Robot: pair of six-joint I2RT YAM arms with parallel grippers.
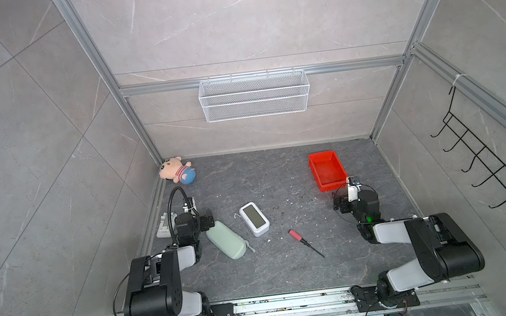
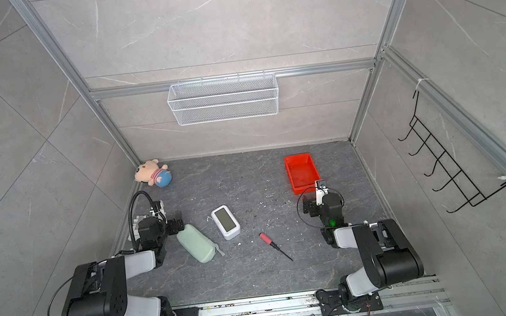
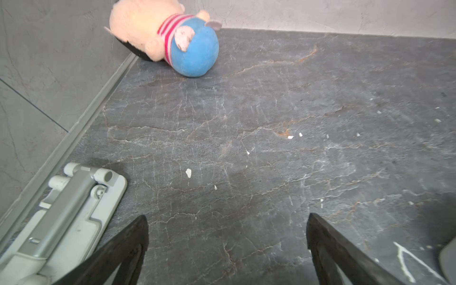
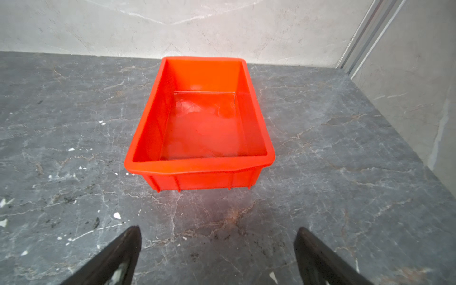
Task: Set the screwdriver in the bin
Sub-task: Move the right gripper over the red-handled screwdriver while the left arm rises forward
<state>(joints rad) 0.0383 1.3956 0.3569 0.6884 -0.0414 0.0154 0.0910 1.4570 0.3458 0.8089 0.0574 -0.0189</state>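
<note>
The screwdriver (image 1: 300,239) (image 2: 270,243), with a red handle and a thin dark shaft, lies flat on the dark floor in the front middle, apart from both arms. The bin (image 1: 334,186) (image 2: 306,190) is a red open tray at the back right with nothing in it. My right gripper (image 4: 218,229) is open and empty, low over the floor a short way in front of the bin's (image 4: 197,164) near rim. My left gripper (image 3: 227,217) is open and empty over bare floor at the left. Neither wrist view shows the screwdriver.
A plush toy (image 1: 177,170) (image 3: 172,37) lies in the back left corner. A white folding stand (image 1: 164,229) (image 3: 74,209) lies beside the left arm. A pale green case (image 1: 225,239) and a white clock (image 1: 253,218) lie left of the screwdriver. A wire mesh basket (image 1: 254,95) hangs on the back wall.
</note>
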